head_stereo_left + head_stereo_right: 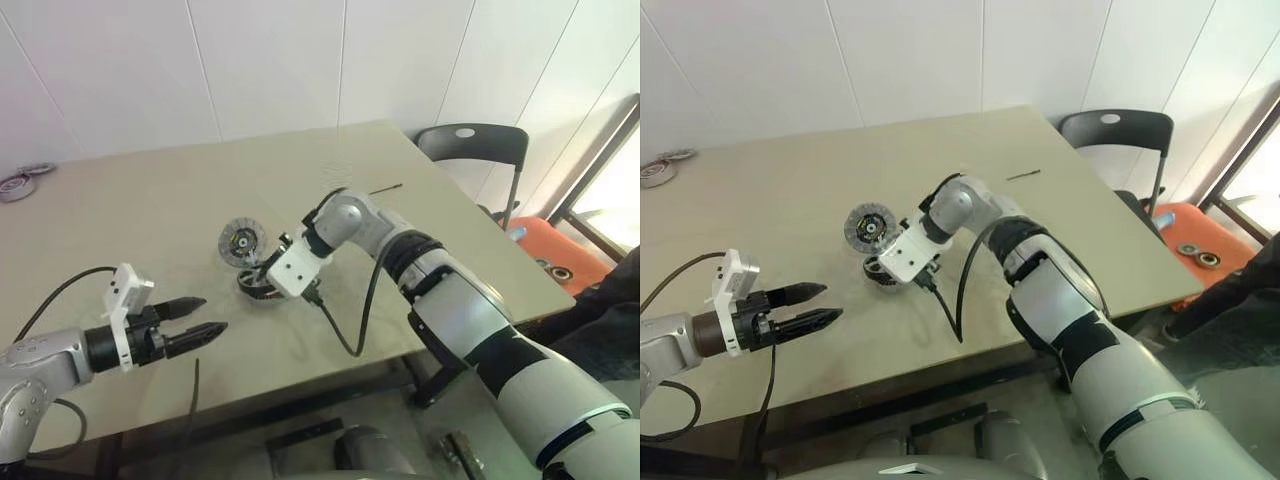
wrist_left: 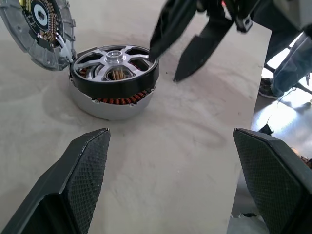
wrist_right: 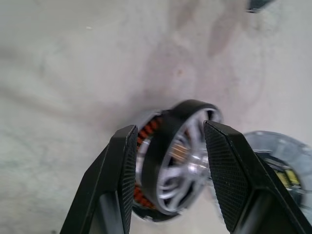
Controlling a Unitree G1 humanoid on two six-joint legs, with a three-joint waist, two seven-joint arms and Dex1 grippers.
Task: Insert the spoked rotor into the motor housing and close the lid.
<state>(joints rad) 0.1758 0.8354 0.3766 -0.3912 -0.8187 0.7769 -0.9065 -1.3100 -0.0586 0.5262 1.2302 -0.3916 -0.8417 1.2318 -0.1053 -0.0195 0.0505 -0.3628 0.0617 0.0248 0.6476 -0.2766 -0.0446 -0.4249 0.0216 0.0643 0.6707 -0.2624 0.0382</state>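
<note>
**Rotor not yet fully seated in the housing, lid still to come**

The spoked rotor (image 2: 115, 62) sits on the motor housing (image 2: 113, 103) near the middle of the surface (image 1: 420, 190), its dark rim standing proud of the silver shell with a band of copper windings showing beneath it. From here I judge it not fully pressed home, and in the right wrist view it looks slightly canted. The right gripper (image 2: 168, 58) hangs just above and beside the rotor, its fingers half apart with nothing between them; in its own camera they straddle the rim without clearly touching it. The left gripper (image 1: 203, 317) hovers well apart, nearer the robot, spread wide and empty.

To finish this step well, the right gripper would do best to press down evenly on the hub or on opposite sides of the rim, so the rotor drops square over the windings rather than jamming on one edge. The housing is loose on the surface and may skid; the idle left gripper could steady it. Only once the copper is hidden should the lid (image 1: 241, 241) be fetched. It lies just beside the housing, close enough to be knocked.

Count: one rotor, one housing, one lid, two grippers. One black chair (image 1: 478, 146) stands beyond the far corner.
</note>
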